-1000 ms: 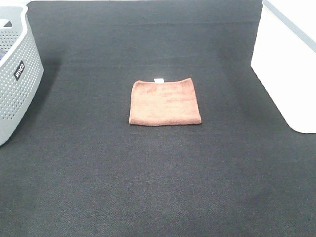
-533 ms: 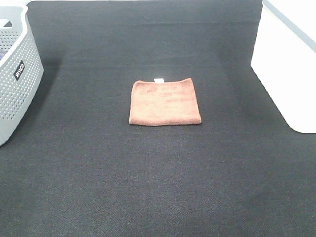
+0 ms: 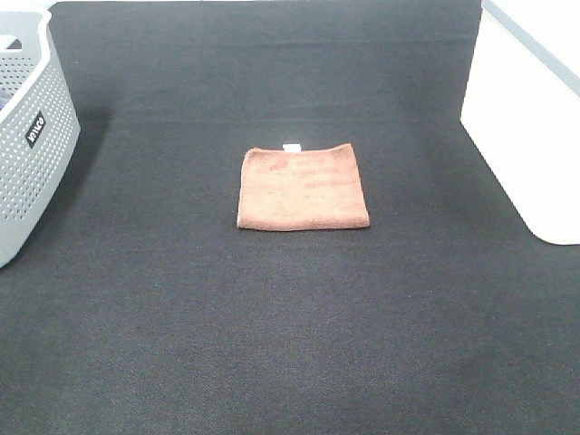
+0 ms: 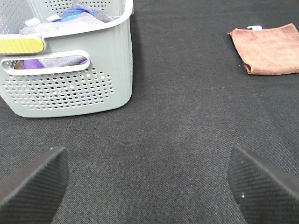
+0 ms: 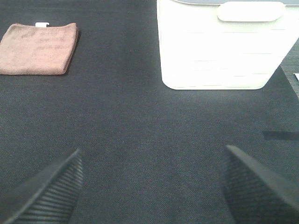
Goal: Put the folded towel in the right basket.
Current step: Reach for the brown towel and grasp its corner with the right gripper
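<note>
Black woven cloth [image 3: 290, 362] fills the whole work surface. Nearest, the left gripper [image 4: 149, 182] has its ribbed fingers [image 4: 35, 186] spread wide over bare cloth, with nothing between them. The right gripper [image 5: 154, 186] stands the same way, its fingers [image 5: 254, 189] far apart and empty. Beyond them the folded brown towel [image 3: 304, 188] lies flat at the centre of the high frame, well apart from both pairs of fingers, with a white tag [image 3: 292, 146] on its far edge. Farther out, the grey perforated basket [image 3: 27, 163] sits at the left edge holding cloths [image 4: 70, 23]. The white right basket [image 3: 530, 118] stands at the upper right, and the towel lies outside it.
</note>
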Robot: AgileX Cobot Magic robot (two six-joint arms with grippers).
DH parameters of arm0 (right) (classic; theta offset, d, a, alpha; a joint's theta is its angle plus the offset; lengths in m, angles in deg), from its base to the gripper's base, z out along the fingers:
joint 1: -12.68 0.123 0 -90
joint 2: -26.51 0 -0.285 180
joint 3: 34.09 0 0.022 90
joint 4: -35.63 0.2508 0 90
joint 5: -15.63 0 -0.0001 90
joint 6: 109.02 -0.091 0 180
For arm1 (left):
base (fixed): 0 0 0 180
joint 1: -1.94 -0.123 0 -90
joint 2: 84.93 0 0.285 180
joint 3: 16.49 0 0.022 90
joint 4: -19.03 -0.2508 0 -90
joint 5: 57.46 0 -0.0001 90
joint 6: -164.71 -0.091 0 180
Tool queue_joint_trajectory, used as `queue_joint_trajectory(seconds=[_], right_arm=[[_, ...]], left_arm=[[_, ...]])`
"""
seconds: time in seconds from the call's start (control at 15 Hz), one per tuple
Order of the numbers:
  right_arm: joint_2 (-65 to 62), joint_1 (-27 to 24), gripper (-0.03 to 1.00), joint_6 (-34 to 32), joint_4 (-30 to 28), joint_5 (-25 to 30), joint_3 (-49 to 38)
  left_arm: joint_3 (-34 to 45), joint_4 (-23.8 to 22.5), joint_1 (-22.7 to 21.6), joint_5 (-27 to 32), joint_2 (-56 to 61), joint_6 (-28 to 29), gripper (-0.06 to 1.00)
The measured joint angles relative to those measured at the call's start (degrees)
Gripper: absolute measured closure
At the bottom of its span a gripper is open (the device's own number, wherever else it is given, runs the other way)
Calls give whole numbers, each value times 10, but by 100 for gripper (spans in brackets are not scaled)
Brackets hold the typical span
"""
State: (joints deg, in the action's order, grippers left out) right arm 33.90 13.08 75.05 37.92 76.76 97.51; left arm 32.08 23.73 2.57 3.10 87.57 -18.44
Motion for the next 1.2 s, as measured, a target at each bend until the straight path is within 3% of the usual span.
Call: queue_joint_trajectory(seconds=[0.27,0.47,0.53,0.6,0.8,1.0,1.2], right_arm=[[18,0,21,-5,0,-15,6],[142,0,21,-13,14,-135,49],[142,0,21,-13,14,-135,49],[190,0,21,-14,21,-170,65],[387,0,21,-14,30,-231,148],[559,0,21,-14,33,-230,253],[708,0,22,19,80,-189,371]], left_arm=[[0,0,0,0,0,0,7],[0,0,0,0,0,0,7],[0,0,0,0,0,0,7],[0,0,0,0,0,0,7],[0,0,0,0,0,0,7],[0,0,0,0,0,0,7],[0,0,0,0,0,0,7]])
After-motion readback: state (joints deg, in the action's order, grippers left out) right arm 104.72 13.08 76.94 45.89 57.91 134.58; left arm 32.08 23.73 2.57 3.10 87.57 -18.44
